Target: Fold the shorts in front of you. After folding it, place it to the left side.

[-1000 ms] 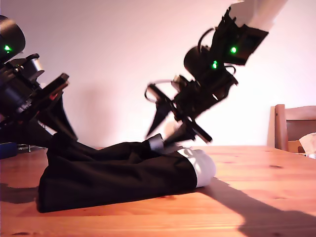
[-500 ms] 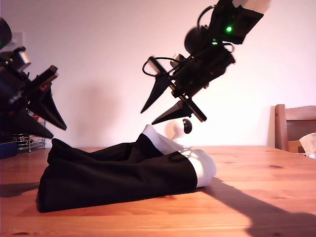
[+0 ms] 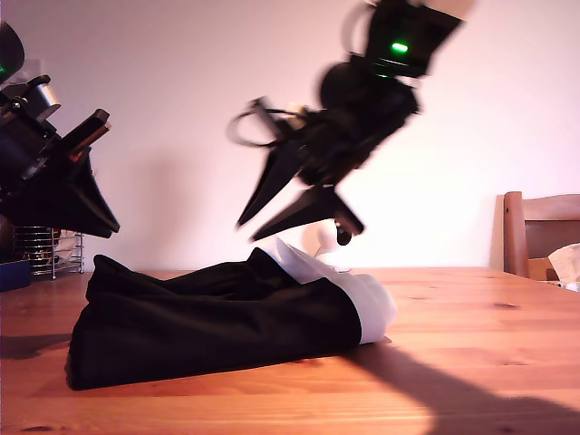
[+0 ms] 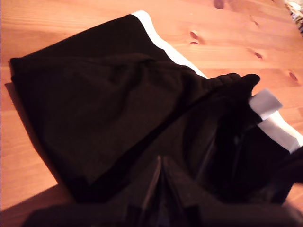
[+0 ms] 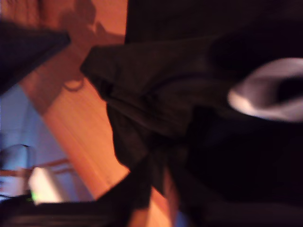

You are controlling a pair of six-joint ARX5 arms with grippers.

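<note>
The black shorts [image 3: 208, 326] lie in a folded bundle on the wooden table [image 3: 471, 372], with the white band [image 3: 373, 308] at the end toward the exterior view's right. My first gripper [image 3: 111, 227] hangs at the exterior view's left, above and clear of the shorts [image 4: 104, 94]. In its wrist view the first gripper [image 4: 159, 163] has its fingers together with nothing between them. My second gripper [image 3: 247, 231] is blurred and open, hovering above the middle of the bundle without touching it. The second wrist view shows the second gripper [image 5: 163, 177] over the shorts [image 5: 189, 94].
A wooden chair [image 3: 539, 231] stands behind the table at the exterior view's right, with something pale [image 3: 566, 263] beside it. A wire rack [image 3: 50, 252] and a blue object [image 3: 14, 272] sit at the exterior view's far left. A bare wall is behind.
Both grippers let go of the shorts and rose off them. The second gripper swung up and toward the exterior view's left. The first gripper's fingers drew together. The bundle has settled on the table.
</note>
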